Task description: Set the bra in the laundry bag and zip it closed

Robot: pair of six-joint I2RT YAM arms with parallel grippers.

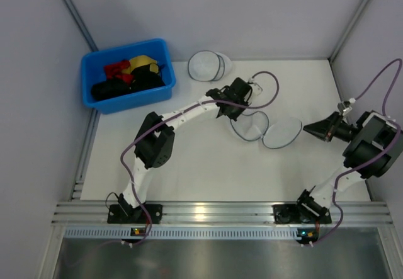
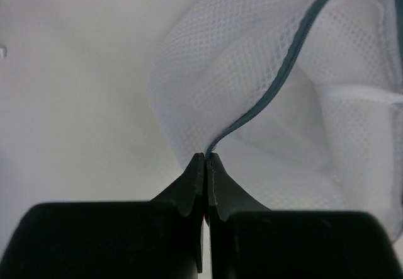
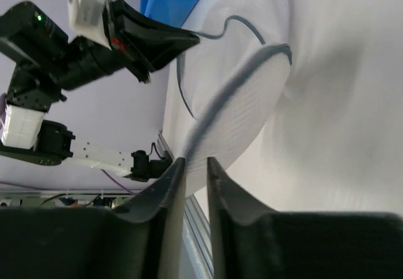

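Top external view: the round, see-through white mesh laundry bag lies open at mid-table. Its two halves sit side by side on a left-to-right axis between the arms. The left gripper sits at the far rim of the left half. The right gripper points at the right half from just beside its outer edge. The small black fabric bra appears to be among the dark cloth in the blue plastic bin, to the far left of the bag and well apart from both grippers; the left arm is the nearer. Left wrist view: the left gripper is pinched tight on the bag's thin dark hoop rim. Right wrist view: the right gripper shows a narrow gap with nothing held. The bag's blurred edge lies directly ahead of its tips.
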